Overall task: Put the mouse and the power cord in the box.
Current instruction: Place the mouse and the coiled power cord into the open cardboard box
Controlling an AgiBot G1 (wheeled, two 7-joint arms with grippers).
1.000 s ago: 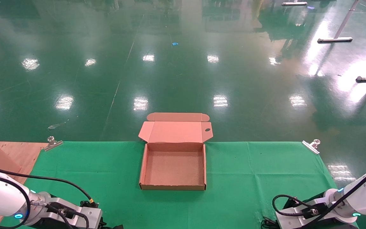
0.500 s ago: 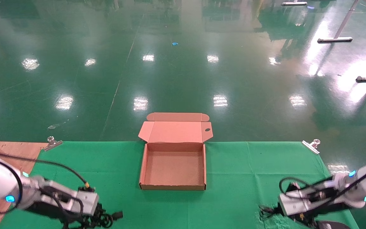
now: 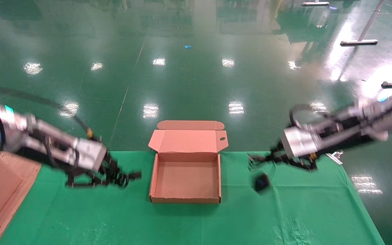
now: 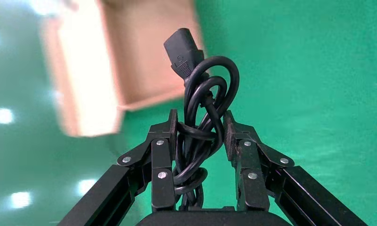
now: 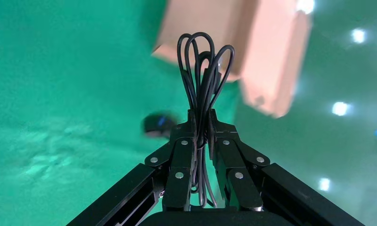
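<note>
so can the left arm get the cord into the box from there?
Probably yes. The left hand is shut on the cord, just beside the box; its lid is folded back and nothing lies between them.

Glossy green floor [image 3: 196, 68] — ceiling-light reflections

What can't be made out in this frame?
- Head view: left gripper and power cord are motion-blurred.
- Mouse: a dark smear below the right gripper; whether it hangs or rests on the cloth is unclear.
- Wrist views: box blurred, cut by the edge.
</note>
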